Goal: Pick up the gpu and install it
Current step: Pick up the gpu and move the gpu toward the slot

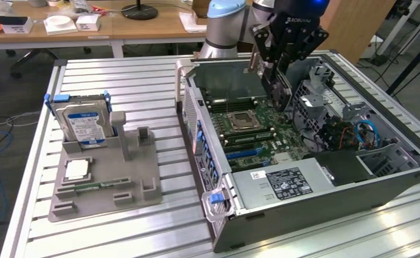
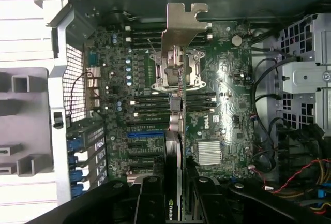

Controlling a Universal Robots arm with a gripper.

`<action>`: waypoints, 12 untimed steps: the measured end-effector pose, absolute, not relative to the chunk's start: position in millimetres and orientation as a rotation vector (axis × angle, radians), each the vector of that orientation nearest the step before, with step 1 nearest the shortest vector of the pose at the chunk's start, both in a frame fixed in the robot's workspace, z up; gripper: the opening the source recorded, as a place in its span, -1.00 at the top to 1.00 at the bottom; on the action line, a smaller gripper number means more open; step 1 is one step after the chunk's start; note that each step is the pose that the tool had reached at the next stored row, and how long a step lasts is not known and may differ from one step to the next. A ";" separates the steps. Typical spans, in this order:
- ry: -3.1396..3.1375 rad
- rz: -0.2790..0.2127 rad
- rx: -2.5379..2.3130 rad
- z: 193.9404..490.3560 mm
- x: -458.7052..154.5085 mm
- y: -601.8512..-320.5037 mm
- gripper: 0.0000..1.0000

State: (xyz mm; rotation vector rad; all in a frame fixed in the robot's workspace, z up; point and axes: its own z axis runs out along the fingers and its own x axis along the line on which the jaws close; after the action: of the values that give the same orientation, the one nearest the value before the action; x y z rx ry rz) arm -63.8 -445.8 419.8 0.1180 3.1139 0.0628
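My gripper [image 1: 278, 56] hangs over the open computer case [image 1: 382, 183], shut on the gpu [image 1: 276, 86]. The card stands on edge above the green motherboard [image 1: 256, 126], clear of it. In the wrist view the gpu [image 2: 178, 105] appears edge-on between my black fingers [image 2: 150, 195], with its silver end bracket [image 2: 182, 27] at the far end over the processor socket [image 2: 176, 69]. The gripper [image 2: 178, 188] clamps the card on both flat faces. The blue expansion slots [image 2: 147, 135] lie just beside the card's line.
A grey fixture [image 1: 102, 183] on the slatted table at the exterior view's left holds a silver hard drive [image 1: 84, 123] and a narrow green memory stick [image 1: 95, 186]. Cables [image 1: 360, 134] and a drive cage [image 1: 317, 102] crowd the case's far side. A power supply [image 1: 282, 183] fills its near end.
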 end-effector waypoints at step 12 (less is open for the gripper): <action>3.114 0.063 0.118 419.8 -51.7 -445.8 0.47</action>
State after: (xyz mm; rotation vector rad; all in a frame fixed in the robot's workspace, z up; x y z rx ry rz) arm -51.7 -445.8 419.8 0.1180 3.1139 0.0627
